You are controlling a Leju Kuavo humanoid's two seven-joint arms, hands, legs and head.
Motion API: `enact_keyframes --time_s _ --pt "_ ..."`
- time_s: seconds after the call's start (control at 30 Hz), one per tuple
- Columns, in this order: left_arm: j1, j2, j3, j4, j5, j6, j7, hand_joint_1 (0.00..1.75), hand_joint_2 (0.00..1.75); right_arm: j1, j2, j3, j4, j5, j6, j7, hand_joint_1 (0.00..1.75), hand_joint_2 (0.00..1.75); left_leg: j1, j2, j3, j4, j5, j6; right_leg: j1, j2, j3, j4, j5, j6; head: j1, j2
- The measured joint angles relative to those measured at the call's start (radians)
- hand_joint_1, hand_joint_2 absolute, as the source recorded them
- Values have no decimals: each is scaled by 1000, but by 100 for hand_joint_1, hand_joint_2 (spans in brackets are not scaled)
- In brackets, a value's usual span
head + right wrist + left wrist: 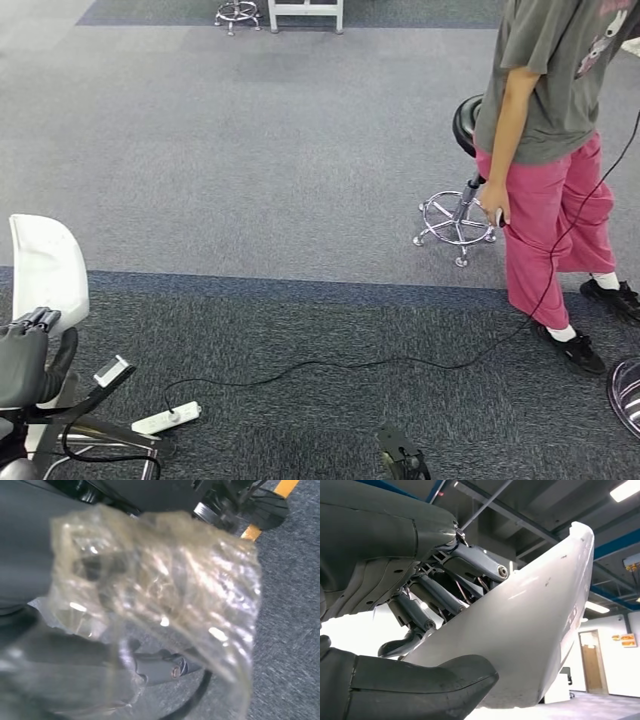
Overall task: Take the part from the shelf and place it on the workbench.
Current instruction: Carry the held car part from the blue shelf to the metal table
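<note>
A chair's white curved plastic shell (47,265) stands upright at the far left of the head view. My left hand (26,350) is at its edge. In the left wrist view the shell (531,630) sits between my thick thumb (414,685) and the darker fingers (471,570) pressed on its far side. My right hand (158,666) hangs low over the carpet. A crumpled clear plastic film (158,580) covers most of it, so I cannot tell how its fingers lie.
A person in pink trousers (547,215) stands at the right beside a black stool (460,200), and a cable (377,362) trails across the grey carpet. A white power strip (166,418) lies near my left side. A second stool base (237,14) is far back.
</note>
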Motion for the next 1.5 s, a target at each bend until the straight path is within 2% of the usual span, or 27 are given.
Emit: enact_keyframes --time_s 0.1,0.17,0.27,0.33,0.4,0.43,0.53,0.6,0.7,0.73,0.77,0.8,0.87,0.93,1.03,1.07,1.1,1.13,1.2,1.23,1.27,1.3,1.37,1.4,1.43,1.47,1.5 --pt "-10 -4 -2 0 3 -1 0 175 175 0 0 0 -1 0 0 0 0 0 8 -5 8 -17 11 6 -7 51 -67 140 -76 6 4 0" --pt "-11 -6 -2 0 4 -2 0 175 175 2 0 0 -1 0 0 1 0 0 8 -7 7 -16 12 6 -10 57 -96 200 -102 9 5 0" --pt "-11 -7 -2 0 4 -2 0 175 175 3 -1 0 -1 0 0 1 0 0 8 -9 7 -16 12 5 -11 57 -115 236 -114 11 4 0" --pt "-13 -11 -3 0 4 -2 0 175 175 5 -1 0 -1 0 0 2 0 0 15 -17 5 -6 9 -7 -26 57 -89 164 -53 27 4 0" --pt "-16 -15 -4 0 4 -2 -1 175 175 4 0 2 -1 0 1 3 0 0 19 -27 -5 16 3 -29 -37 65 -35 39 20 37 7 0" --pt "-17 -16 -4 0 4 -1 -1 175 175 4 0 4 -1 0 1 4 0 0 19 -30 -11 24 3 -37 -37 69 -26 19 25 33 7 0" --pt "-18 -18 -4 1 4 0 -1 175 175 3 0 7 -1 0 0 6 0 0 24 -32 -22 29 8 -52 -30 70 -36 24 33 7 7 0" --pt "-19 -18 -4 1 4 0 -2 175 175 2 0 7 -1 0 0 6 0 0 28 -29 -40 71 -36 -57 -28 66 -47 23 44 -11 6 0" --pt "-20 -18 -4 1 4 1 -1 175 175 2 0 8 -1 0 0 7 0 0 27 -27 -102 254 -157 -57 -20 59 -72 23 62 -28 5 0" --pt "-20 -18 -5 2 4 1 -1 175 175 3 0 8 -1 0 0 7 0 0 27 -27 -110 298 -178 -55 -16 57 -81 23 69 -30 5 0" --pt "-20 -19 -5 2 5 1 -1 175 175 3 0 8 -1 0 0 7 0 0 25 -27 -101 306 -181 -51 -13 56 -91 23 75 -31 6 0" --pt "-20 -19 -5 3 6 1 -1 175 175 3 0 8 -2 0 0 7 0 0 22 -26 -73 274 -166 -45 -11 55 -100 23 83 -31 6 0" --pt "-22 -18 -5 3 8 1 -1 175 175 2 0 8 -3 0 0 7 0 0 14 -25 25 132 -122 -33 -8 54 -113 23 96 -28 6 0" --pt "-26 -17 -5 3 11 0 -2 175 175 1 0 9 -5 0 0 7 0 0 5 -22 88 27 -98 -27 -6 53 -120 24 109 -21 6 0" --pt "-27 -17 -5 3 14 -2 -2 175 175 1 0 9 -6 -2 0 7 0 0 -1 -21 89 6 -79 -20 -11 50 -123 19 127 -3 7 0" --pt "-28 -17 -5 3 14 -2 -1 175 175 1 0 9 -6 -3 0 7 0 0 -1 -20 85 1 -67 -15 -12 52 -129 23 119 2 7 0" --pt "-29 -17 -6 3 14 -2 -1 175 175 1 0 9 -6 -3 0 7 0 0 0 -18 77 -4 -54 -9 -12 54 -140 42 94 6 8 0" --pt "-30 -17 -6 3 14 -2 -1 175 175 1 0 9 -6 -3 0 7 0 0 2 -17 67 -8 -41 -5 -13 56 -157 83 53 10 9 0" --pt "-30 -19 -6 3 14 -2 -1 175 175 2 -1 9 -6 -3 0 7 0 0 1 -16 39 -8 -20 1 -12 57 -193 209 -40 15 11 0" --pt "-29 -20 -7 3 14 -2 -1 175 175 2 -1 9 -6 -3 0 7 0 0 0 -16 25 -7 -10 1 -12 57 -201 264 -64 17 10 0" --pt "-28 -20 -7 3 14 -2 -1 175 175 2 -1 9 -6 -3 0 7 0 0 0 -16 11 -6 0 0 -12 57 -197 292 -66 19 10 0" --pt "-28 -21 -8 4 14 -2 -1 175 175 2 -1 9 -6 -3 0 7 0 0 0 -16 -3 -5 10 -2 -12 56 -175 285 -48 20 11 0" --pt "-28 -22 -8 4 14 -2 -2 175 175 1 -1 9 -6 -3 0 7 0 0 0 -17 -26 -2 24 -8 -13 57 -79 172 -4 18 11 0" --pt "-28 -22 -8 4 14 -2 -3 175 175 0 -1 9 -7 -3 0 7 0 0 -1 -17 -35 3 30 -13 -12 57 -20 93 0 15 10 0" --pt "-28 -21 -8 4 12 -2 -4 175 175 -1 -1 9 -8 -4 1 6 0 0 -2 -17 -41 7 34 -18 -12 58 24 32 -5 12 10 0" --pt "-28 -20 -8 4 11 -2 -6 175 175 -2 -1 9 -8 -4 2 6 0 0 -3 -17 -44 11 38 -23 -10 58 47 -5 -15 7 9 0" --pt "-27 -19 -8 4 9 -2 -8 175 175 -1 -1 9 -9 -4 2 6 0 0 -3 -17 -46 13 42 -28 -8 58 54 -21 -21 1 8 0"
